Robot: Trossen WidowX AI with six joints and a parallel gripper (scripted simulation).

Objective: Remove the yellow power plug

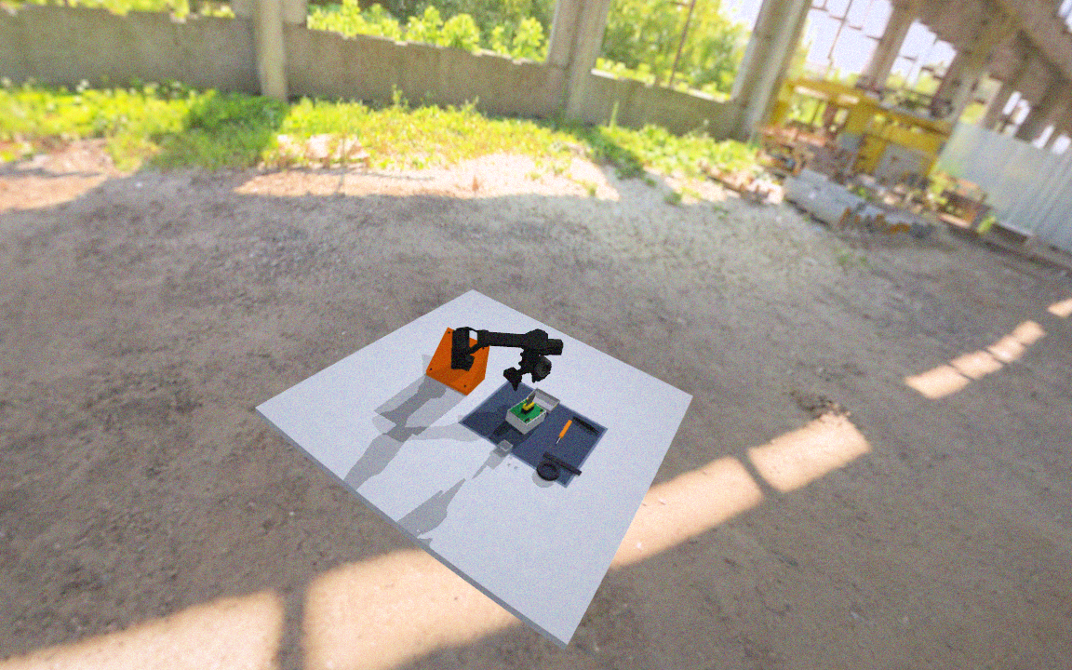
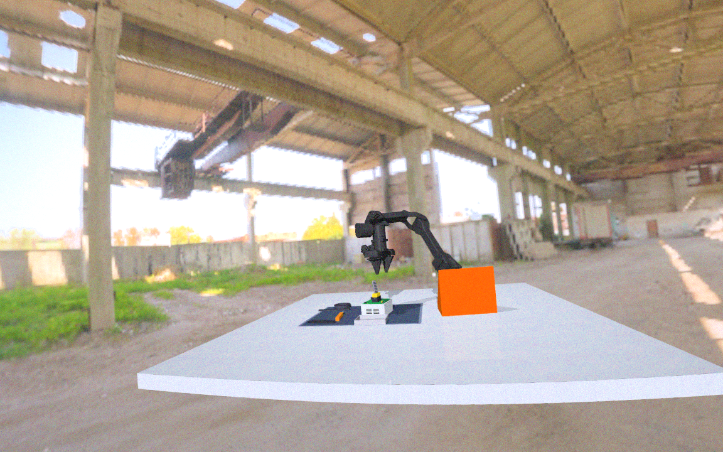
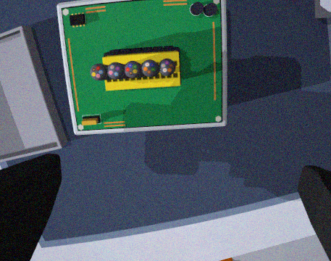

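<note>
Yellow plug w/ dark bundled wires (image 1: 528, 408) (image 2: 375, 295) (image 3: 147, 85) sits in its socket on the green circuit board (image 1: 515, 414) (image 2: 385, 301) (image 3: 100, 101), approx. mid-table, with the grey open-topped tray (image 1: 559, 403) (image 2: 371, 321) (image 3: 45, 87) beside it, toward the upper-right edge of the white table (image 1: 523, 550) (image 2: 437, 360) in the top view. Black gripper (image 1: 515, 384) (image 2: 382, 271) (image 3: 185, 174) is above, jaws wide open, nothing held. Prob. best: centre over plug, descend square, grip the yellow body, not the wires, then rock gently while lifting
</note>
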